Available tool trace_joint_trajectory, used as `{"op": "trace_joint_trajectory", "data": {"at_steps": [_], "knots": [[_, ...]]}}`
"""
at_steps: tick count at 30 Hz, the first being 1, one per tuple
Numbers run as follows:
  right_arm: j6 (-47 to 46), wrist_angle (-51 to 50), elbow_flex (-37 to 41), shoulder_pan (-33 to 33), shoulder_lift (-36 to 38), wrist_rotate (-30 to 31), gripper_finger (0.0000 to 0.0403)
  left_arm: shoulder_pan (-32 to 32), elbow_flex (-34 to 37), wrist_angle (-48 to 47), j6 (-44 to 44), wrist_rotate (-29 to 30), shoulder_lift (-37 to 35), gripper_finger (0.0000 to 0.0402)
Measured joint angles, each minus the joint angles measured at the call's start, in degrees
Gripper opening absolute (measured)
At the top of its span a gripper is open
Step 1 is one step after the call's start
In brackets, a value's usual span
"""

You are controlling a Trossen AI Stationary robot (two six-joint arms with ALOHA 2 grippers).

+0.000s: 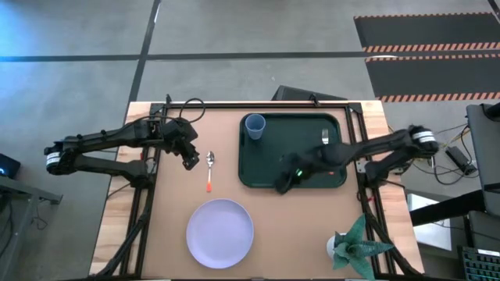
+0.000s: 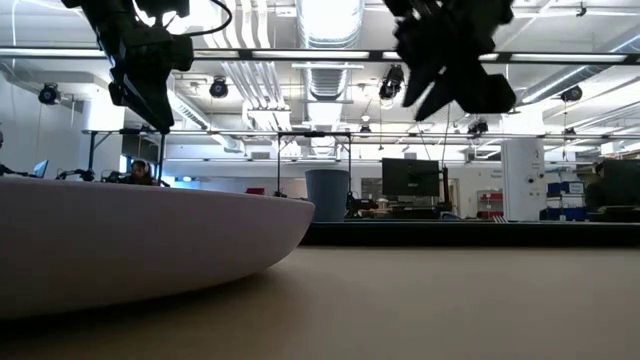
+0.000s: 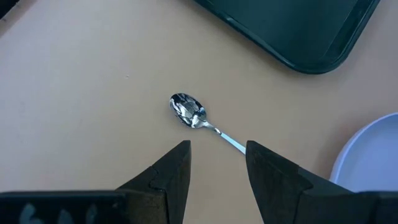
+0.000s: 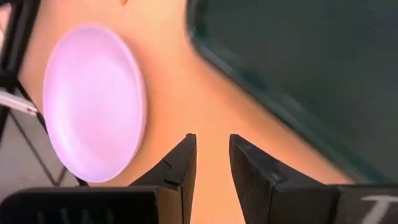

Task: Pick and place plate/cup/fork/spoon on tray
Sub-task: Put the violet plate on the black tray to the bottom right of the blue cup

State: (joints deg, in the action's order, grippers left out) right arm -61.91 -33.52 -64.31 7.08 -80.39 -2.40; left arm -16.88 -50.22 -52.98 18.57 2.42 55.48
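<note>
The lavender plate [image 1: 219,232] lies on the table near its front edge; it also shows in the right wrist view [image 4: 93,102] and the low view [image 2: 140,240]. The spoon [image 1: 210,170] lies flat on the table left of the dark green tray [image 1: 293,152], with its silver bowl [image 3: 188,111] toward the far edge. The light-blue cup [image 1: 255,127] stands upright in the tray's far left corner. The fork [image 1: 325,137] lies in the tray at the far right. My left gripper [image 1: 190,160] hovers open, just left of the spoon. My right gripper [image 1: 283,184] is open and empty above the tray's near edge.
A green paper plant in a white pot [image 1: 353,247] stands at the table's near right corner. Bare table lies between the plate and the tray's near rim [image 4: 261,87].
</note>
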Motion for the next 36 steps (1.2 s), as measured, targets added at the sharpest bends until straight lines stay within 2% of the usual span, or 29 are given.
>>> {"op": "trace_joint_trajectory", "data": {"at_steps": [5,11,14,20,24,36], "knots": [[1.7,0.0,-9.1,4.1,-13.4,0.0,0.0087,0.0,0.0,0.0,-0.1,0.0,0.0,0.0136],[7.6,-0.2,-19.9,4.0,-27.9,-10.1,0.0108,0.0,0.0,0.0,-1.4,0.0,0.0,0.0136],[9.8,-1.0,-25.3,4.1,-32.4,-12.3,0.0130,0.0,0.0,-0.1,-1.5,0.0,0.0,0.0136],[13.7,-8.7,-34.4,4.1,-36.1,-11.7,0.0173,0.0,0.0,-0.2,-1.9,0.0,-0.1,0.0136],[14.4,-9.7,-35.7,4.1,-36.8,-10.5,0.0192,0.0,0.0,-0.2,-2.6,0.0,-0.1,0.0136],[14.1,-7.1,-35.7,4.1,-39.7,-11.0,0.0192,0.0,0.0,-0.1,-2.6,0.0,-0.1,0.0136]]}}
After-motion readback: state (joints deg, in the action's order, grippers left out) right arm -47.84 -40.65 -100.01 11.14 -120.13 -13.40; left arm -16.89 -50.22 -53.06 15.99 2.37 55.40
